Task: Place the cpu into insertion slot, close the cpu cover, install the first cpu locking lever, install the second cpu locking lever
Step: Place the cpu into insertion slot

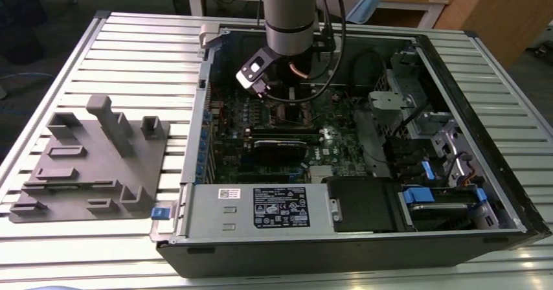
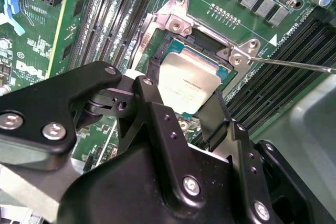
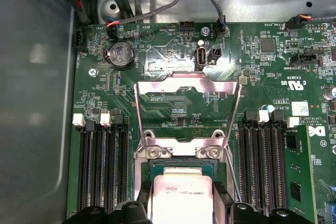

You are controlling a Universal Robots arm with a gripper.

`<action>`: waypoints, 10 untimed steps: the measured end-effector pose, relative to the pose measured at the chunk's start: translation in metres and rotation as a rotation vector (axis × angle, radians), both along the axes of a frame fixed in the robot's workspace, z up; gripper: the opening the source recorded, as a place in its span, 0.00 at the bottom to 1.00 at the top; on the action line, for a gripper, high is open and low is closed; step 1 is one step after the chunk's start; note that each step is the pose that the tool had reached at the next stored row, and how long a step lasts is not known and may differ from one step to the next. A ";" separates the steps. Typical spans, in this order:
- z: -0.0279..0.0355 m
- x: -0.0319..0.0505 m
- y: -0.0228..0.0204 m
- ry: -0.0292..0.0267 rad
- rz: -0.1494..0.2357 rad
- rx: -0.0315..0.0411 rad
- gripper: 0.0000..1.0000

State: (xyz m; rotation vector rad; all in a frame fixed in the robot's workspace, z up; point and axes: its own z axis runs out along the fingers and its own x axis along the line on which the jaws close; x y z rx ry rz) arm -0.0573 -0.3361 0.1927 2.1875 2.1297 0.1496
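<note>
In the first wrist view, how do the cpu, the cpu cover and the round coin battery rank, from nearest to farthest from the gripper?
1. The cpu: right at the gripper.
2. The cpu cover: raised open, just beyond the cpu.
3. The coin battery: farthest, off to one side past the cover's far edge.

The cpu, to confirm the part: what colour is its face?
Dull silver-grey; the cpu shows best in the second wrist view.
</note>
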 end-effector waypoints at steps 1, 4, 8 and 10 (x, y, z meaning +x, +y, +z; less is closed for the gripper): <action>-0.0001 0.0000 0.0000 0.0000 0.000 0.0000 0.54; -0.0004 0.0000 0.0000 -0.0001 0.000 0.0001 0.54; -0.0015 -0.0001 -0.0001 0.0003 0.000 -0.0005 0.54; -0.0023 -0.0001 -0.0002 0.0003 0.000 -0.0010 0.54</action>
